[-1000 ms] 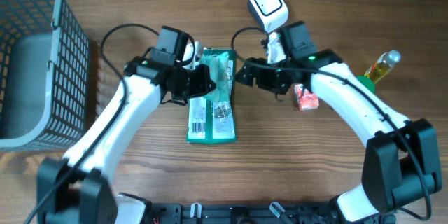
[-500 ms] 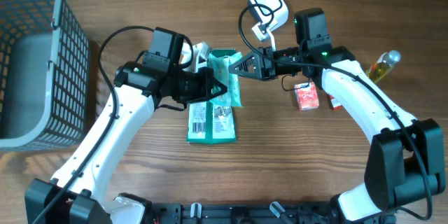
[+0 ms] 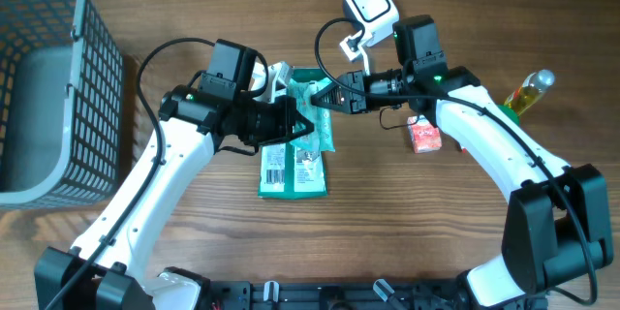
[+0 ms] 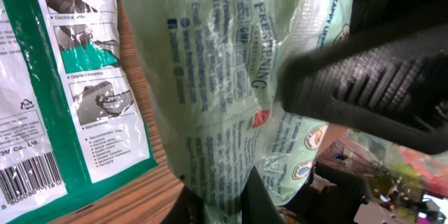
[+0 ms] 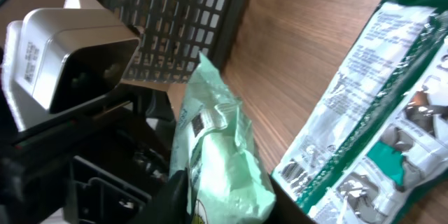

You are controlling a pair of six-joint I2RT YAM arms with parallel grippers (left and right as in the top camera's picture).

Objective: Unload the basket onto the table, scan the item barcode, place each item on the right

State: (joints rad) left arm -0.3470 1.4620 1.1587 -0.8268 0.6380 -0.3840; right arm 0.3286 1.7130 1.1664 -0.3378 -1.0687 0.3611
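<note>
A light green plastic packet hangs above the table. My left gripper is shut on its lower edge; in the left wrist view the packet fills the frame and my left gripper pinches its bottom. My right gripper has come in from the right and is closing on the packet's upper end. In the right wrist view the crumpled packet sits between the fingers of my right gripper. A white handheld scanner lies at the back of the table.
A flat green-and-white package with a barcode lies under the packet. A small red box and a yellow bottle are on the right. A dark mesh basket stands at the far left.
My left gripper has lifted the light green packet off the flat package. The right gripper has swung left to the packet and is closing from wide open onto its upper end.
</note>
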